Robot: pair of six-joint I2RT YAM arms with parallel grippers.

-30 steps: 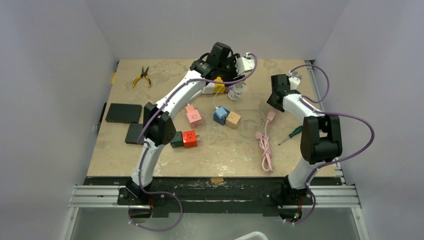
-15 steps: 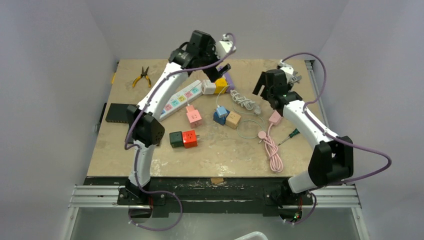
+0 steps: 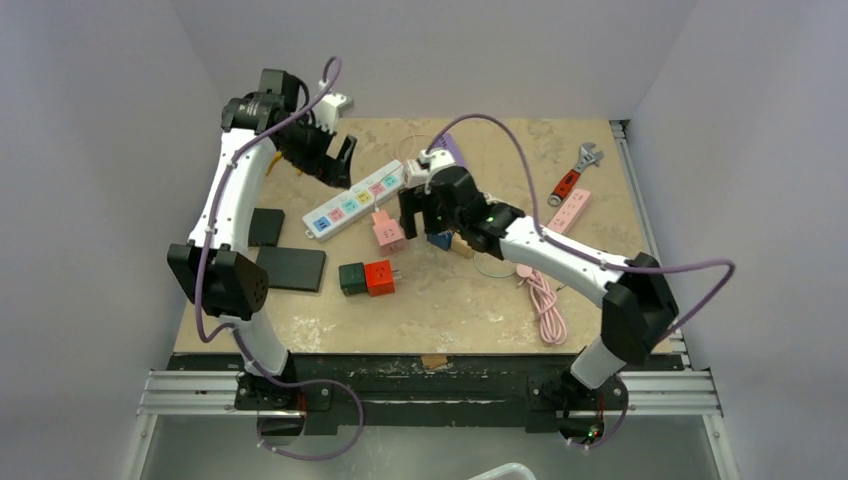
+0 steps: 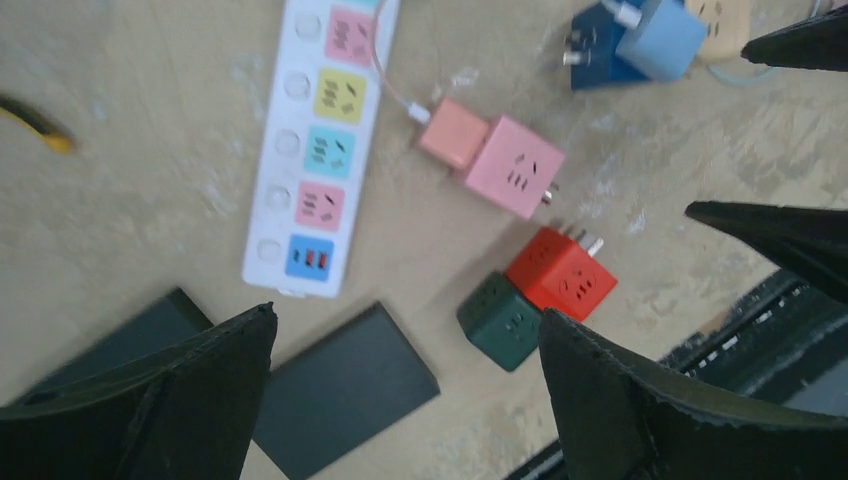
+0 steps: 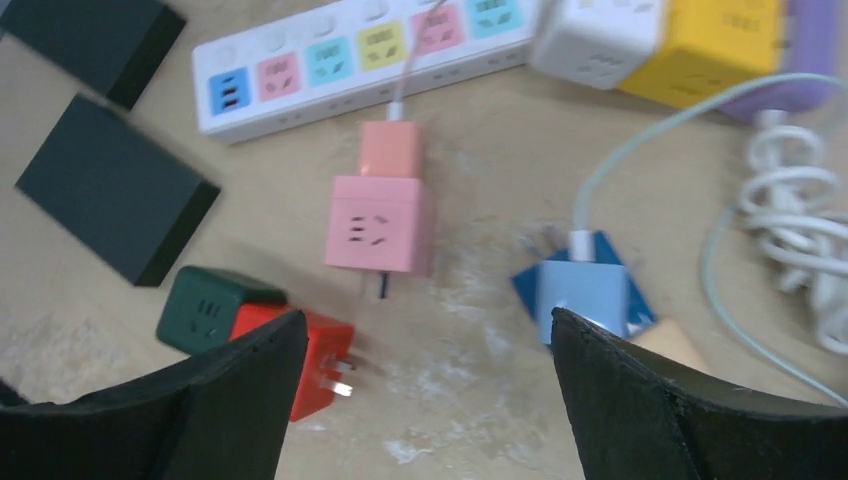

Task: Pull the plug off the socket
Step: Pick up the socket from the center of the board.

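The right claw (image 5: 422, 328) hangs spread wide, its matte black tapered fingers still well above and to the side of the pink socket cube (image 5: 380, 225), a smooth, round-edged plastic block lying on the counter (image 5: 480, 420). A paler, boxy pink plug (image 5: 392, 150) sits seated in the cube's far face, and a thin white cord (image 5: 400, 95) runs from it toward the long white power strip (image 5: 360, 50) with pastel outlets. The left claw (image 4: 405, 320) is likewise spread, above the mottled beige, stone-look surface.
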